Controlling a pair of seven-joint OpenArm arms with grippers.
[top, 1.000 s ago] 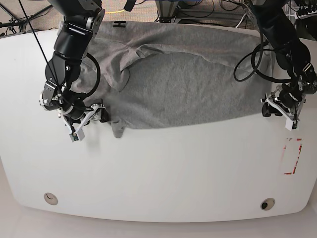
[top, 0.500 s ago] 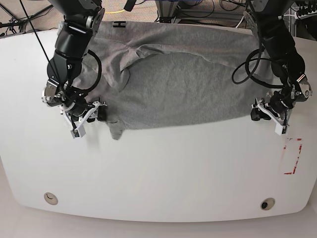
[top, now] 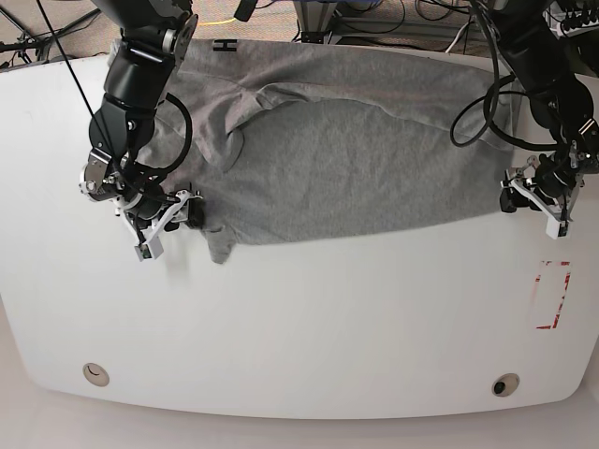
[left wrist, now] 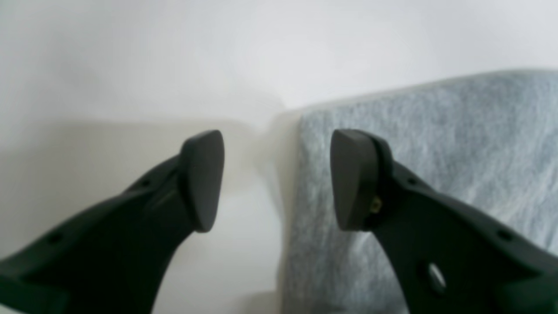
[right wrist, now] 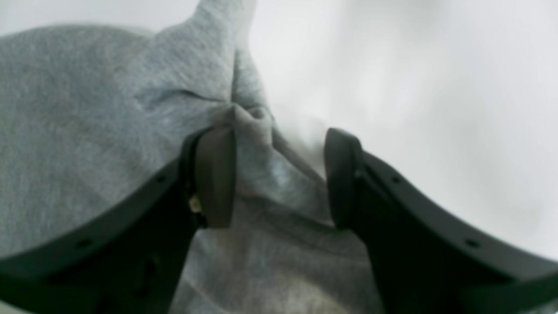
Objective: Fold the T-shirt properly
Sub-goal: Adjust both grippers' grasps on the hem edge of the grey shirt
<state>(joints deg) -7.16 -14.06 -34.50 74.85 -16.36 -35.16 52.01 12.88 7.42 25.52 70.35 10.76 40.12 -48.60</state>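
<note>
The T-shirt [top: 346, 159] lies spread, plain grey side up, across the far half of the white table [top: 309, 327]. The right gripper [right wrist: 277, 179] stands released, its 2 jaws apart astride a bunched fold of fabric, with cloth touching one finger [right wrist: 213, 174]. The left gripper [left wrist: 277, 179] is released, one finger [left wrist: 353, 179] above the shirt's corner edge, the other above bare table.
</note>
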